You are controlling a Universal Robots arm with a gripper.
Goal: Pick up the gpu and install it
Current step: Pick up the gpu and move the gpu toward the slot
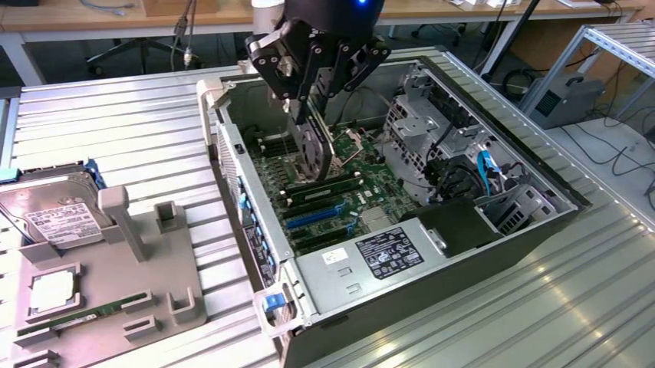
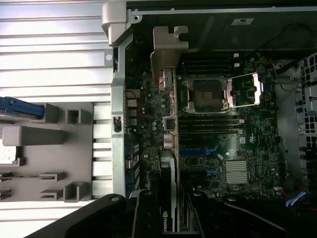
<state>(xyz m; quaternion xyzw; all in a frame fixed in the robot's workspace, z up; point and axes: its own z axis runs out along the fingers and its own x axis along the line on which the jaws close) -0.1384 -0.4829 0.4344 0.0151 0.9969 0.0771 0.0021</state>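
One gpu [image 1: 315,153] hangs on edge inside the computer case [image 1: 238,180], just above the motherboard [image 1: 346,198], with the gripper [image 1: 307,115] clamped on its upper edge. I judge it light, stiff and fragile; hold its flat faces near the top, not the connector.

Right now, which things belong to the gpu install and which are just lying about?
In the job: gpu, held in the fingers over the motherboard; open computer case.
Lying about: hard drive, memory stick and square chip, all on the grey holder.
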